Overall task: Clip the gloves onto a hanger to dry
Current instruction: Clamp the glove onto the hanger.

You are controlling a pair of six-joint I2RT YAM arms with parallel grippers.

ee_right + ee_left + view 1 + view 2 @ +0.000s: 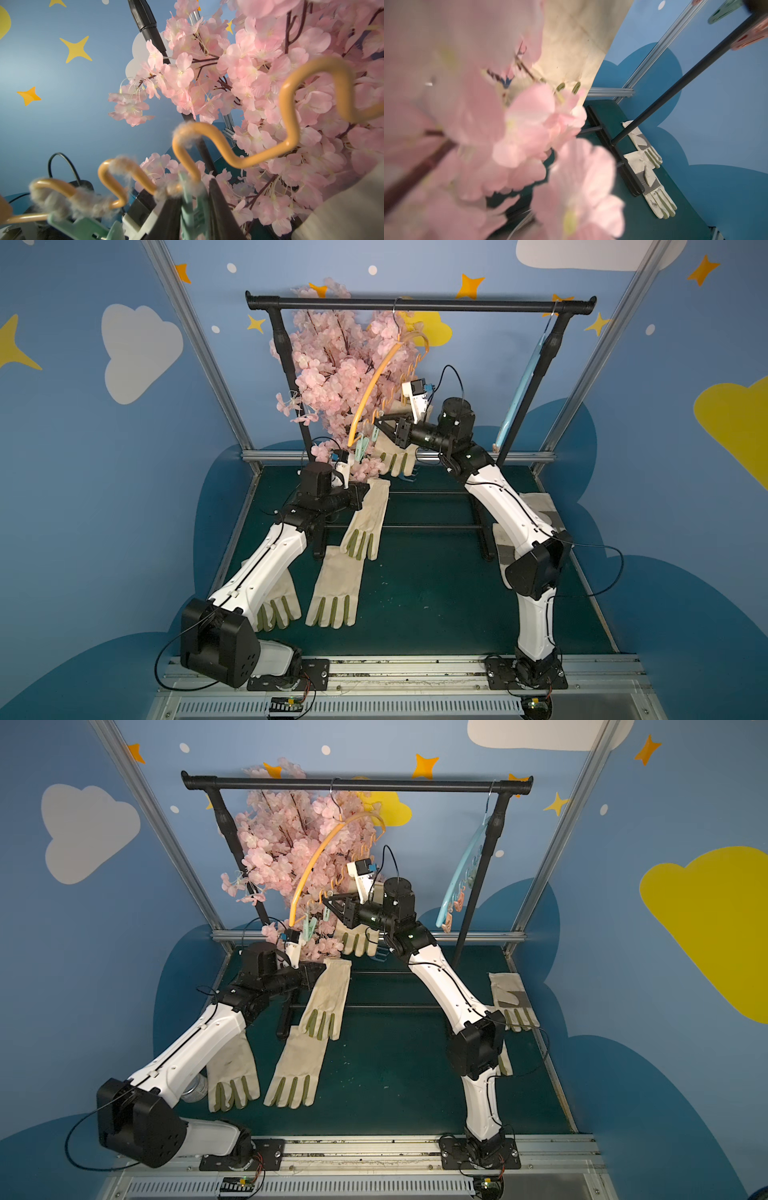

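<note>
The right gripper [195,216] is up at the wavy lower bar of the orange hanger [374,381]. Its two black fingers [220,212] are pressed against either side of a mint-green clip [190,207] dangling there. The hanger hooks over the black rail [415,304] and hangs skewed, its low end toward the left arm. Just behind that gripper, a hanging glove [395,456] droops fingers down near the back edge of the bench [415,614]; I can't see what fastens its cuff.

The left gripper [363,489] is closed on the cuff of a raised glove [365,526], whose fingers trail over the rack's floor bar. Pink blossom [332,373] crowds that wrist's view.

Toward the front-left corner, a flat glove [334,593] lies in the open and a covered glove [276,605] lies half under the left arm. Along the right edge lie a patched glove [511,998] and, nearer the front, a second patched glove [658,199], both partly hidden by the right arm. A blue hanger [515,406] hangs at the rail's right end.
</note>
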